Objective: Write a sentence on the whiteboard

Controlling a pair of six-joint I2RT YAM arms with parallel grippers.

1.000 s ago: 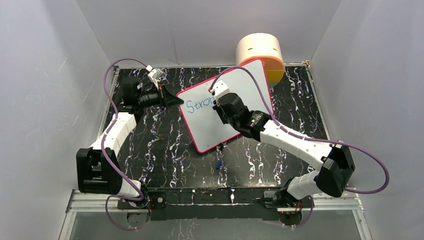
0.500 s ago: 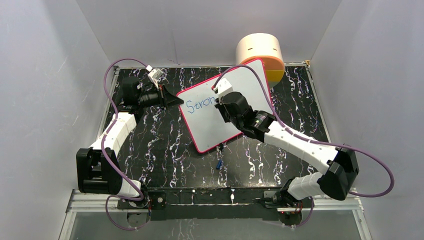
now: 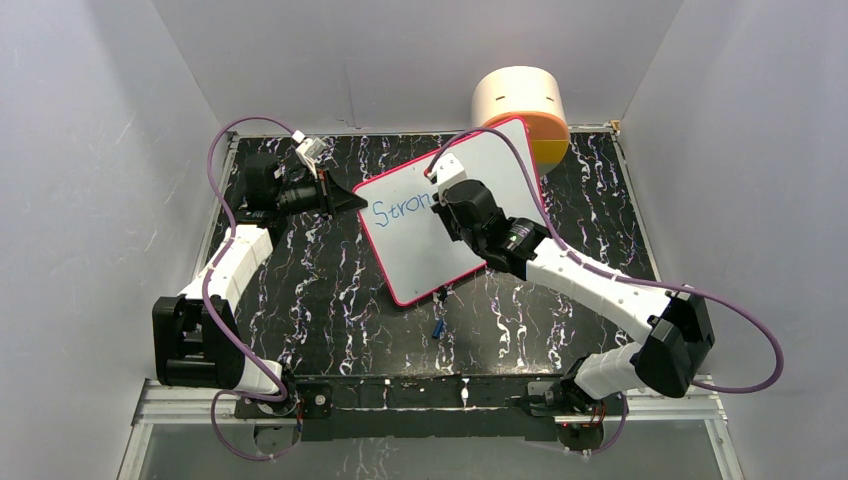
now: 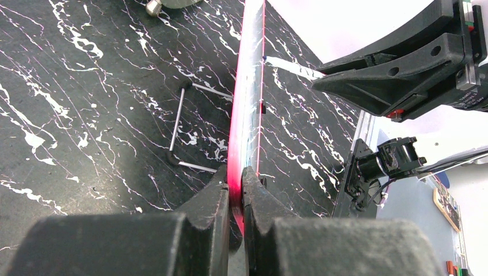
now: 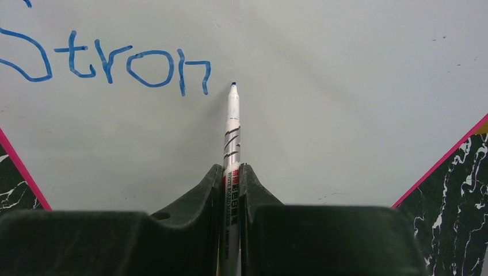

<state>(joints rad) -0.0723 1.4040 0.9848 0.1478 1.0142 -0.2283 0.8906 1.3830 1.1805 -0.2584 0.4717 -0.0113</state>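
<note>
**Five blue letters down, marker clamped over the whiteboard**

In the overhead view the right arm (image 3: pixel 560 270) lies across the middle of the whiteboard (image 3: pixel 415 255) and hides the marker and the board's 4 o'clock corner. The left wrist view shows the board only edge-on, as a thin pink-red frame (image 4: pixel 244 103). A bent wire (image 4: pixel 179 123) beside it is hard to identify. A small blue object (image 3: pixel 438 328) on the surface (image 3: pixel 320 290) at the board's 6 o'clock is too small to name. The board's 1 o'clock corner overlaps a cream-and-orange round container (image 3: pixel 520 105).

The board sits mid-surface, its long axis running from 8 to 2 o'clock. The sentence (image 5: pixel 109 60) so far reads "Stron" along that axis, with the "S" cut off at the right wrist view's edge.

The left jaws are pinched shut on the frame at the board's 9 o'clock corner. The right jaws are closed on the marker (image 5: pixel 232 132), which points to 12 o'clock in the right wrist view. Its blue tip is just beside the "n". Whether it touches the board I cannot tell.
</note>
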